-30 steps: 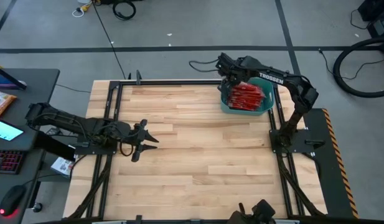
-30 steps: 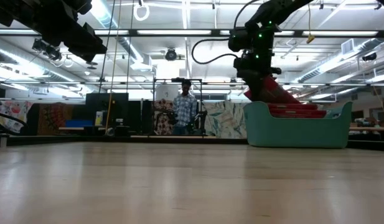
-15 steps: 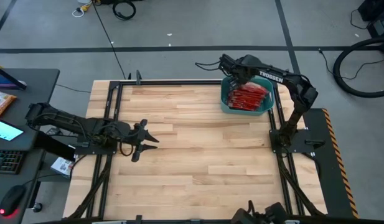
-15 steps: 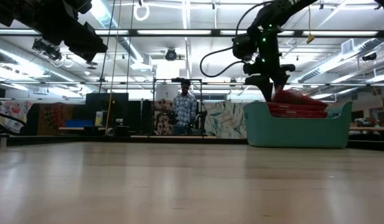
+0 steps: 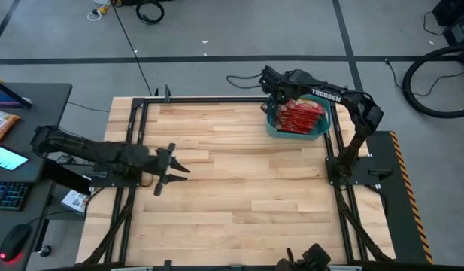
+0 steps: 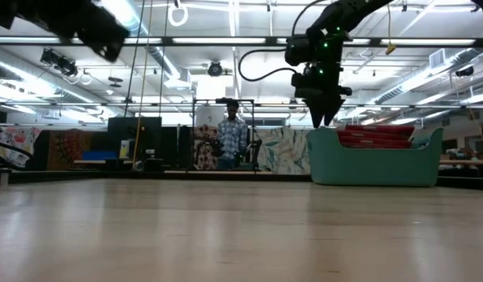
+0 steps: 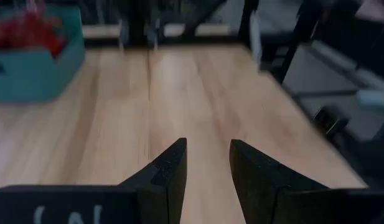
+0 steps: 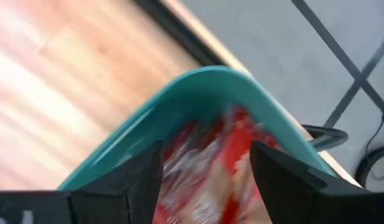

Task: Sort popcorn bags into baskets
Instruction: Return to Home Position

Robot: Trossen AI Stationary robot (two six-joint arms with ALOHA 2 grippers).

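Observation:
The teal basket [image 5: 271,126] sits at the table's far right corner, also in the low view [image 6: 374,163] and both wrist views [image 7: 30,68] [image 8: 204,81]. Several red popcorn bags [image 5: 299,117] lie piled in it, their top edges showing above the rim [image 6: 382,135] [image 8: 232,146]. My right gripper [image 5: 275,93] hovers open over the basket's far left corner, above the rim [image 6: 322,119], holding nothing. My left gripper [image 5: 174,169] is open above the bare wood at the table's left middle [image 7: 207,163].
Bare wooden tabletop [image 5: 239,181] stretches between the two arms. Black frame rails run along the table's edges [image 5: 333,162]. A desk with an orange packet [image 5: 1,124] stands off the table's left side. A person [image 6: 232,139] stands in the room behind the table.
My right gripper held a tilted red popcorn bag over the basket and let it go; the bag now lies on the pile. The gripper stayed over the basket's far left corner. The left arm has shifted slightly.

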